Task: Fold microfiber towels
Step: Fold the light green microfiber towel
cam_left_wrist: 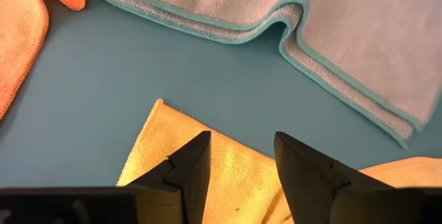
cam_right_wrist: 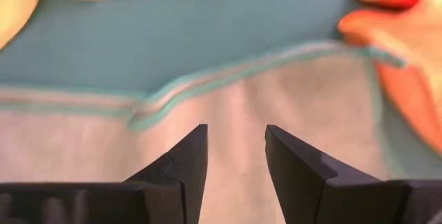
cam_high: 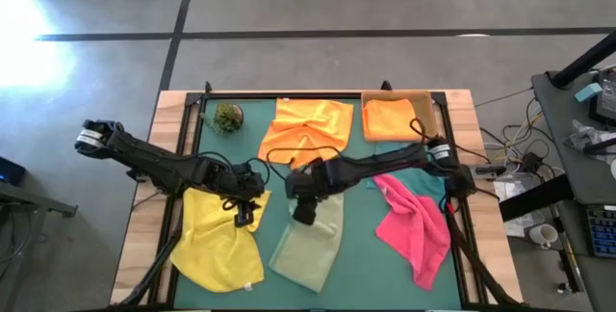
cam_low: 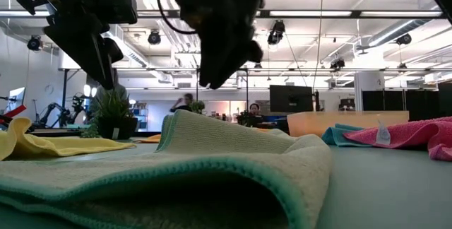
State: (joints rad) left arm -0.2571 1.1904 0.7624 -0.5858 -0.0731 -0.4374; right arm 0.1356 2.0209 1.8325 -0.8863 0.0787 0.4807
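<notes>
Towels are lying spread over the green mat [cam_high: 356, 254], and going from left to right the yellow towel [cam_high: 219, 240] comes first, rumpled at the near left, with the left gripper [cam_high: 243, 214] hanging over its inner edge; the left wrist view is showing its fingers [cam_left_wrist: 197, 165] parted with nothing between them, above the yellow corner. Next, the olive green towel [cam_high: 310, 247] is lying in the middle with a wave in its teal-stitched hem, and the right gripper [cam_high: 304, 208] is hovering above its far end, jaws apart and empty. Behind these an orange towel [cam_high: 308, 127] is lying loose, a second orange towel [cam_high: 390, 117] is sitting folded on the tan tray [cam_high: 430, 110], and the pink towel [cam_high: 414, 225] is lying crumpled at the right, with a bit of teal cloth showing beside it in the low view. Each cloth is looking light, limp and slightly grippy, so it will probably sag and drag rather than slide. Pinching the green one at a hemmed corner, where the stitching is giving some body, seems the soundest hold; a grip mid-cloth would likely just bunch it.
</notes>
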